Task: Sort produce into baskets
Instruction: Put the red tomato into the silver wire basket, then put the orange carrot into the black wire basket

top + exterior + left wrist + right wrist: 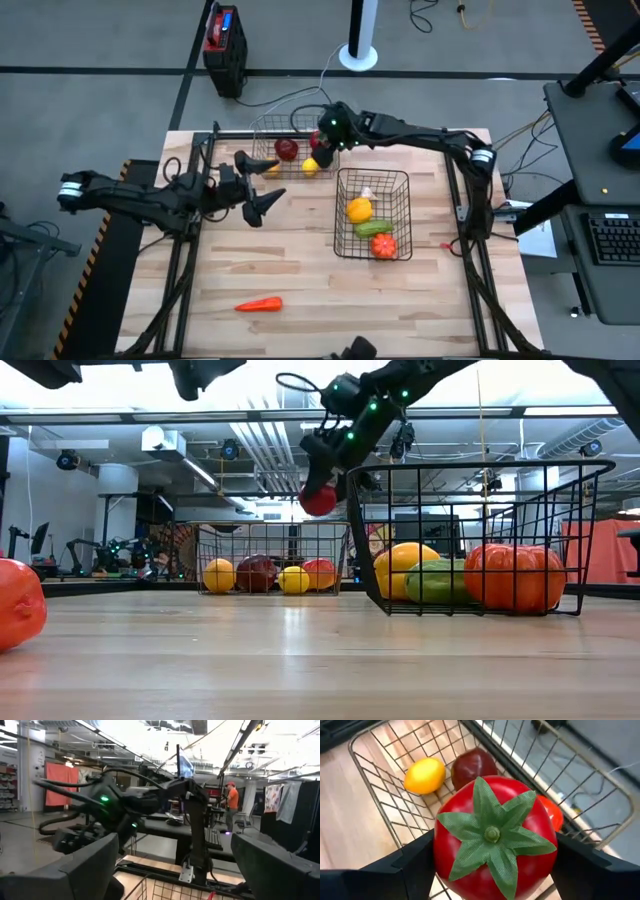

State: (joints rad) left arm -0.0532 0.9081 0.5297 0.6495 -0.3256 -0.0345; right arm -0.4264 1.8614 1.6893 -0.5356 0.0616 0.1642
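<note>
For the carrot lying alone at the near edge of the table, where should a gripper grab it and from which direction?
Judging by its pose, take the carrot across its thicker middle, coming straight down from above. It lies flat on the table, long axis running left to right, with nothing beside it, so fingers closing across its narrow width should straddle it cleanly.

A red tomato (492,840) with a green star calyx hangs above the far basket (262,128), which holds yellow, dark red and red pieces. The near basket (398,180) holds a yellow pepper (359,210), cucumber (373,228) and orange piece. A carrot (259,305) lies on the desk.
</note>
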